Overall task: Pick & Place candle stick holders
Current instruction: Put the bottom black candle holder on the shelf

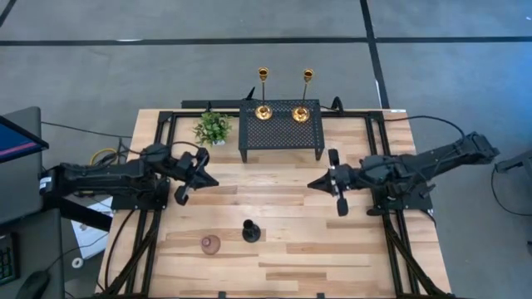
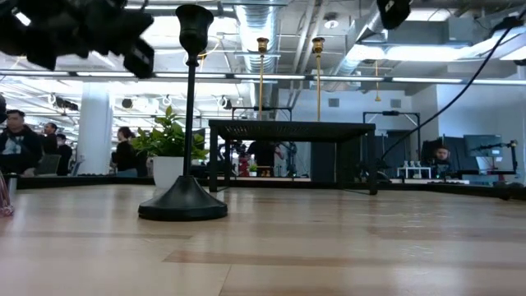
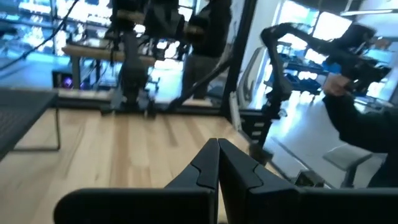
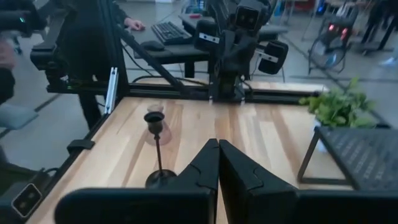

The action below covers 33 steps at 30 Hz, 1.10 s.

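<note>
Two gold candle stick holders [image 1: 263, 109] [image 1: 302, 112] stand by their round bases on the black mesh stand [image 1: 281, 126] at the table's far side. A black stemmed holder [image 1: 250, 232] stands upright on its base near the front; it also shows in the right wrist view [image 4: 157, 152] and in the low view [image 2: 185, 123]. A squat pinkish-brown holder [image 1: 211, 243] sits to its left. My left gripper [image 1: 214, 180] is shut and empty at mid-left. My right gripper [image 1: 312, 183] is shut and empty at mid-right.
A small green potted plant [image 1: 213, 127] stands left of the mesh stand. Bare wood lies between the two grippers. People and desks show in the room beyond the table.
</note>
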Tool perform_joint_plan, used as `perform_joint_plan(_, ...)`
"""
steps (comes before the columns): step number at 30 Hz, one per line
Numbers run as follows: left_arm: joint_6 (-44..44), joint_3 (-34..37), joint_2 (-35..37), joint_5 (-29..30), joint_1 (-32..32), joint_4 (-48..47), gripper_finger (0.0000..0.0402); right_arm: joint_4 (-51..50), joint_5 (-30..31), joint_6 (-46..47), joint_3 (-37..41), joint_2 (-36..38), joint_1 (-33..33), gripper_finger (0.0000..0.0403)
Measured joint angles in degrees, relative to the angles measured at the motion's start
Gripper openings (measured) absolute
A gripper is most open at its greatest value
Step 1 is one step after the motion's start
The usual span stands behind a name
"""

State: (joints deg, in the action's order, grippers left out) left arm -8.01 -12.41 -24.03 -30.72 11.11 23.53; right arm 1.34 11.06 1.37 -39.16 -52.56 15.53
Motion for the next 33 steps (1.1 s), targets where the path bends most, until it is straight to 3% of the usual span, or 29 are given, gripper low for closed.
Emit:
perform_joint_plan(6, 1.1, -1.3, 0.0, 1.5, -3.9, -1.2, 0.0003, 1.0, 6.9, -1.8, 0.0, 0.0, 4.9, 0.0)
perform_joint_plan(12, 7.2, -1.3, -1.2, 6.7, -7.9, -7.8, 0.0003, 1.6, 7.3, -1.8, 0.0, -1.4, 7.7, 0.0)
perform_joint_plan(24, 14.1, -0.9, -15.6, 11.6, -13.5, -8.4, 0.0002, 4.2, 9.0, -1.8, -0.1, -4.5, 8.9, 0.0)
perform_joint_plan(33, 15.7, -0.9, -25.2, 8.9, -14.5, 2.2, 0.0002, 4.0, 8.7, -1.8, -0.1, -4.4, 8.9, 0.0)
